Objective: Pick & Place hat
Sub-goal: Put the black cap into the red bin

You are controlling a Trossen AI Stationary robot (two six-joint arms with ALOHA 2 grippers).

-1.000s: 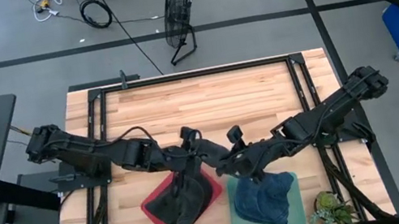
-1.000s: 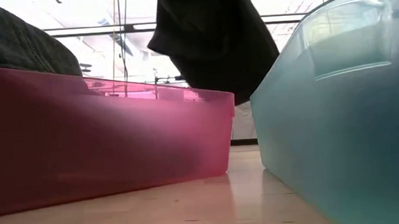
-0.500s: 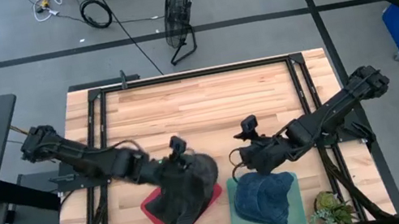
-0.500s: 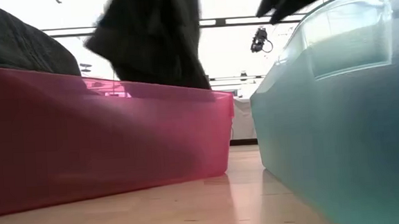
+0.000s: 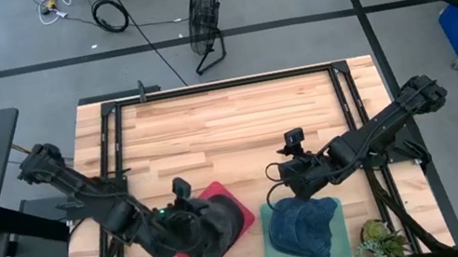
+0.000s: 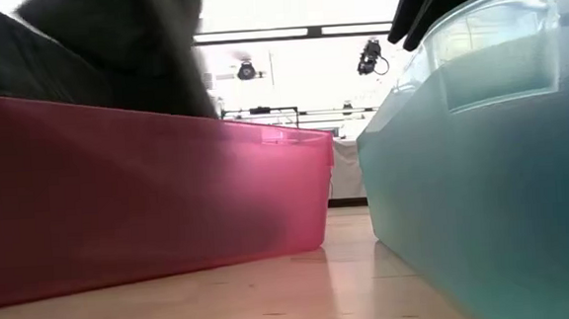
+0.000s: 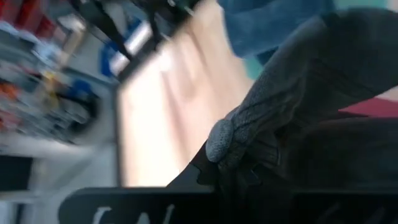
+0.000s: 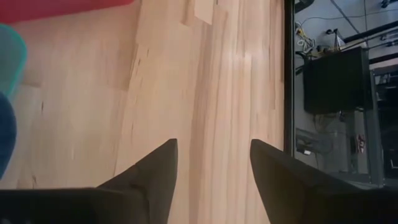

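Dark grey hats (image 5: pixel 214 230) piled in the red bin (image 5: pixel 241 209), which sits at the front edge of the table (image 5: pixel 227 119), left of centre. The pile rises above the bin's rim and covers most of it; only the bin's right corner and part of its front edge show bare. In the left wrist view a grey cap (image 7: pixel 292 118) with a round crown button fills the frame right against the fingers, red bin showing beside it.

Left gripper (image 5: pixel 191 222) is above the red bin, at the left side of the hat pile, touching the fabric. Its fingers are closed.

Teal bin (image 5: pixel 336 223) stands just beside the red one, to its right, at the front edge. It holds blue denim hats (image 5: pixel 301 227), heaped and filling it. From table level, the two bins stand close with a narrow gap of bare wood between them, red wall (image 6: pixel 148 188) and teal wall (image 6: pixel 492 147).

Right gripper (image 5: pixel 296 176) hangs over the table just behind the teal bin, fingers spread apart, empty; bare wood between them in the right wrist view (image 8: pixel 211 168).

Small green plant (image 5: pixel 379 239) at the front right corner.
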